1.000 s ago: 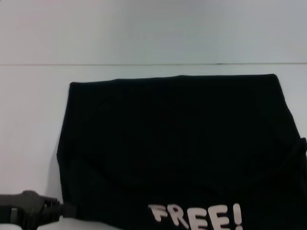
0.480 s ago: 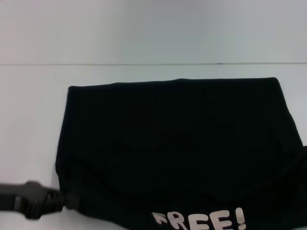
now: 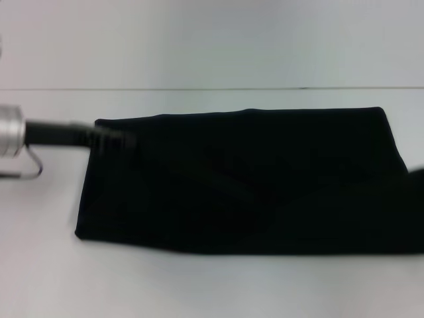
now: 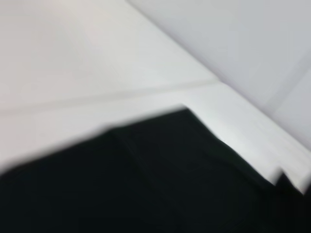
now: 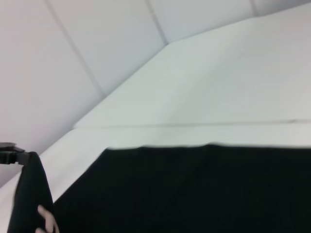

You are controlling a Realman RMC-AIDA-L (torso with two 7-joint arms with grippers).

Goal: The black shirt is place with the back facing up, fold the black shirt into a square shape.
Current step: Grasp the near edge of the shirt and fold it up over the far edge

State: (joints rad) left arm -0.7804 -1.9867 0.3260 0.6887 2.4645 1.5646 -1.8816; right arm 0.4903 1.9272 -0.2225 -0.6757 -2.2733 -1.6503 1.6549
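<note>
A: What fills the head view?

B: A white table [image 3: 199, 285] runs across it, a thin seam in its surface behind the cloth. On it lies the black shirt [image 3: 252, 185], folded into a broad flat band, its long axis running from the robot's left to its right. The far edge is straight; the near edge slants slightly and the right end runs off the picture. The upper layer shows soft diagonal creases.

A: Any lettering visible?

B: Not in the head view. In the right wrist view a raised black fold at the picture's edge carries a scrap of off-white print [image 5: 46, 218], while the rest of the shirt lies spread flat on the table.

A: And the claws?

B: The left gripper [image 3: 122, 141] reaches in over the shirt's far-left corner on a dark arm with a silver cuff [image 3: 10, 130]. It is blurred and merges with the black cloth, but its jaws are shut, pinching fabric. The left wrist view shows only the shirt's corner against the table.

A: The right one?

B: A dark sliver at the right edge of the head view is too small to identify. In the right wrist view, a small black clamp-like part [image 5: 9, 155] sits at the top of the lifted fold, pinching it.
</note>
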